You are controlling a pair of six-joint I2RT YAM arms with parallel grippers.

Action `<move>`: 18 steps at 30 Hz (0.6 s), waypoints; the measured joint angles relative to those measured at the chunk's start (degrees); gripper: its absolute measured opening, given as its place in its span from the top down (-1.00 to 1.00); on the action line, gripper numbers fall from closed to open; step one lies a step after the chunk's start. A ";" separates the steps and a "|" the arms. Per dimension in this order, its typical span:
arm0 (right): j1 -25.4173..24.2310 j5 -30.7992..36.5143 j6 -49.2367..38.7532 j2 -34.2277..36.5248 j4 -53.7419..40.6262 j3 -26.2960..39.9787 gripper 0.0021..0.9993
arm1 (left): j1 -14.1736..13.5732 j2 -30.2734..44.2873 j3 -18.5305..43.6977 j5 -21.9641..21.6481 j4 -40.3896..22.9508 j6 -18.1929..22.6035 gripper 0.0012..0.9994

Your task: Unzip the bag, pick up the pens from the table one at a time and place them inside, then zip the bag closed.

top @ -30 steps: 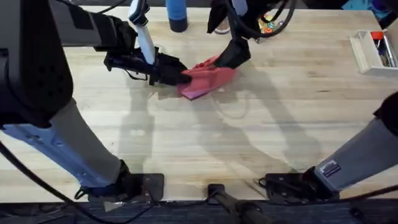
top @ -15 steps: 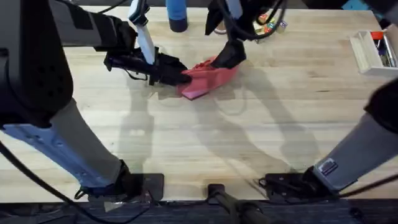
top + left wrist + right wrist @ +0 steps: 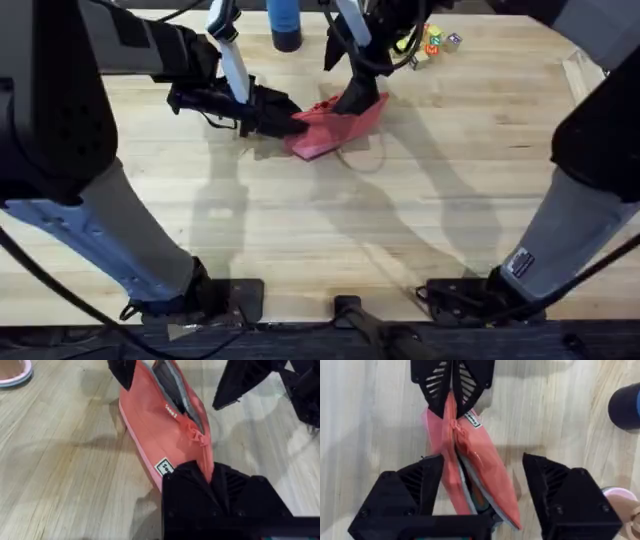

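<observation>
The pink bag (image 3: 335, 124) lies on the table (image 3: 400, 220) at the back centre, its zipper partly open so grey lining (image 3: 167, 385) shows. My left gripper (image 3: 287, 119) is shut on the bag's left end (image 3: 206, 471). From above, my right gripper (image 3: 356, 99) stands open astride the bag's right part (image 3: 470, 455), one finger (image 3: 417, 487) against the fabric, the other (image 3: 565, 495) clear of it. In the left wrist view the right gripper (image 3: 177, 380) hangs over the bag's far end. The pens are out of view.
A dark blue cylinder (image 3: 284, 25) stands at the back edge behind the bag. Small coloured toys (image 3: 432, 42) lie at the back right. A pink cup (image 3: 620, 505) sits close to the bag's far end. Bare wood stretches across the table's front half.
My right gripper has slid left along the bag and now stands more upright over it; the right arm has swung across the right side. The left gripper keeps its hold, unmoved.
</observation>
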 joint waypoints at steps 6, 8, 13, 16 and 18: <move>0.00 -0.02 0.00 0.04 2.06 0.00 -0.85 | 0.00 0.00 0.00 0.00 0.00 0.00 0.92; 0.02 -0.02 0.00 0.11 2.63 0.00 -0.85 | 0.00 0.00 0.00 0.00 0.00 0.00 0.92; 0.02 -0.01 0.00 0.69 2.68 0.00 -0.82 | 0.00 -0.01 0.00 0.00 0.02 0.00 0.92; 0.02 -0.02 0.00 1.40 2.73 0.00 -0.77 | 0.00 0.00 0.00 0.00 0.02 0.00 0.92; 0.02 -0.02 0.01 2.34 2.79 0.00 -0.69 | 0.00 0.00 0.00 0.00 0.02 0.00 0.92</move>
